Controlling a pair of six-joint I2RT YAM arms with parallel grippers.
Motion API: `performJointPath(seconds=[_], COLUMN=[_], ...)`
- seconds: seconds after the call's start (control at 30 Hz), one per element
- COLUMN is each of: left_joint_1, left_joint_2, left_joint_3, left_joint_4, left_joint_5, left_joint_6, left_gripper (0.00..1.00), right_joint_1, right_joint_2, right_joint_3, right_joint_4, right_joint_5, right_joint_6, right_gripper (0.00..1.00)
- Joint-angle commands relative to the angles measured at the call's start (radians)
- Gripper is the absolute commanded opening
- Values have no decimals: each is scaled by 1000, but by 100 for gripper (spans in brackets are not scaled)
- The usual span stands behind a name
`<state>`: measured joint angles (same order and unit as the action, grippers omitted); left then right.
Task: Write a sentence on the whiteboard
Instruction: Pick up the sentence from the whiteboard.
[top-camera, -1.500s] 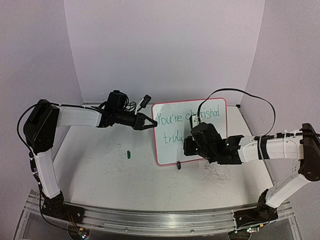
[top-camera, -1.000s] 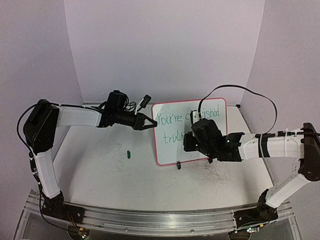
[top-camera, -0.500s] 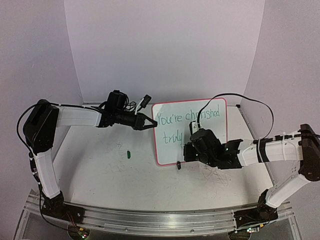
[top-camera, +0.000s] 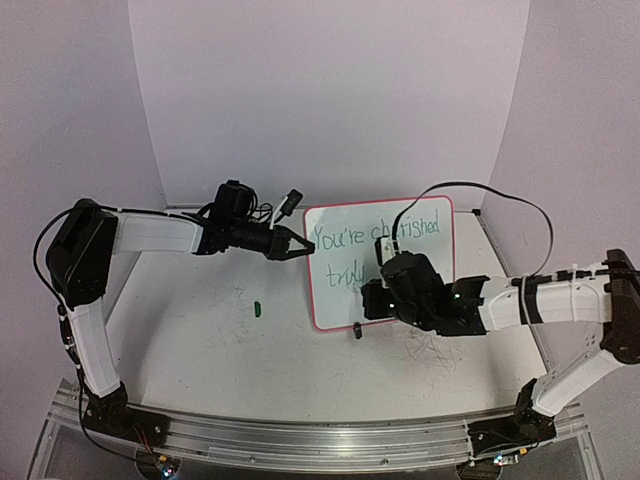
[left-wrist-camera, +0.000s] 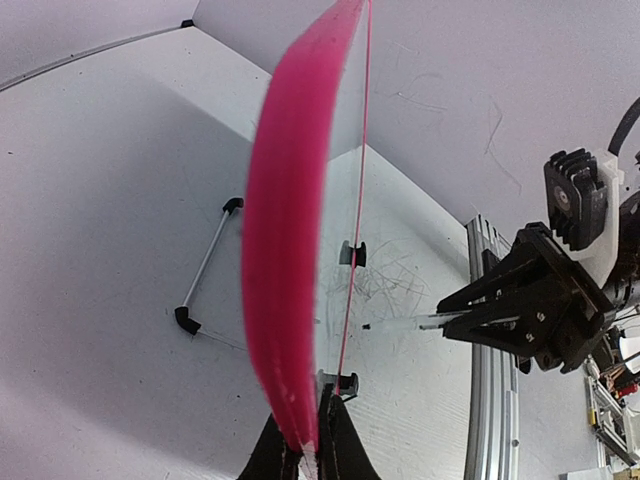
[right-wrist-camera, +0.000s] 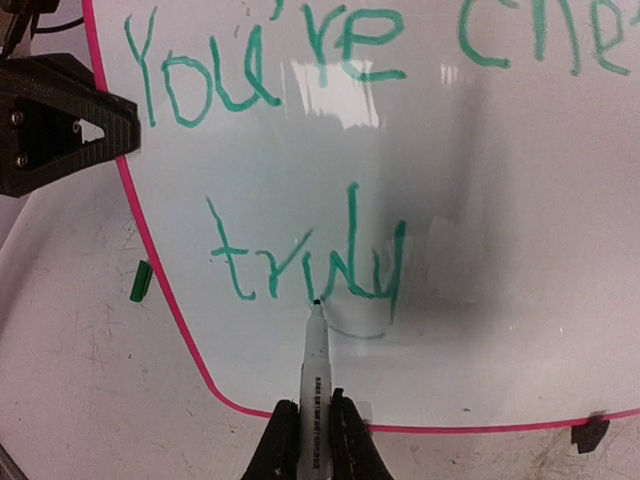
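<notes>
The whiteboard (top-camera: 335, 298), white with a pink frame, stands tilted at mid-table. The sentence (top-camera: 345, 238) is in green, "You're cherished", with "truly" (right-wrist-camera: 300, 255) under it. My left gripper (top-camera: 298, 250) is shut on the board's left edge, and the pink edge (left-wrist-camera: 285, 250) runs up from its fingertips (left-wrist-camera: 308, 440). My right gripper (right-wrist-camera: 314, 440) is shut on a white marker (right-wrist-camera: 314, 365). The marker's tip touches the board just under "truly". In the top view the right gripper (top-camera: 375, 297) is in front of the board's lower middle and hides part of the writing.
A green marker cap (top-camera: 258, 308) lies on the table left of the board and shows in the right wrist view (right-wrist-camera: 139, 281). A black foot (top-camera: 357, 329) sits at the board's lower edge. Grey scribble marks (top-camera: 430, 350) cover the tabletop near the right arm.
My right gripper has moved the marker down and left over the second line, to below "truly". The left arm and the board have not moved.
</notes>
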<state>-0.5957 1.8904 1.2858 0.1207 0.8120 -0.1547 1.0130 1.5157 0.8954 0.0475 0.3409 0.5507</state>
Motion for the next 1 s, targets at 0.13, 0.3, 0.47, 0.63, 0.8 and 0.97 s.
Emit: performJointPath(seconds=[0.13,0.3,0.47,0.63,0.8,0.97], left_joint_1=[-13,-15,-16,-17,-16,-17], left_joint_2=[-15,-12,-11,-11,-13,-17], left_joint_3=[14,17,19,19,19,18], left_joint_4=[-48,-49,-48,-49,-50,-50], left_joint_5=[-77,-76,-75,-75,-76,-78], left_joint_6=[80,80,80,80,81,81], left_gripper=[0,0,0,0,0,0], right_joint_1=[-36,-40,-47,-57,-63,-64], right_joint_2=[-122,-79,-80,-61,-41,-39], right_joint_3=[-95,-59,-48,-36,-21,-3], right_joint_4=[-10,3,3,5,8,-28], right_joint_5=[40,37,55,51,67,84], right_joint_6=[30,7,-1,-8,-19,-23], right_gripper=[0,0,0,0,0,0])
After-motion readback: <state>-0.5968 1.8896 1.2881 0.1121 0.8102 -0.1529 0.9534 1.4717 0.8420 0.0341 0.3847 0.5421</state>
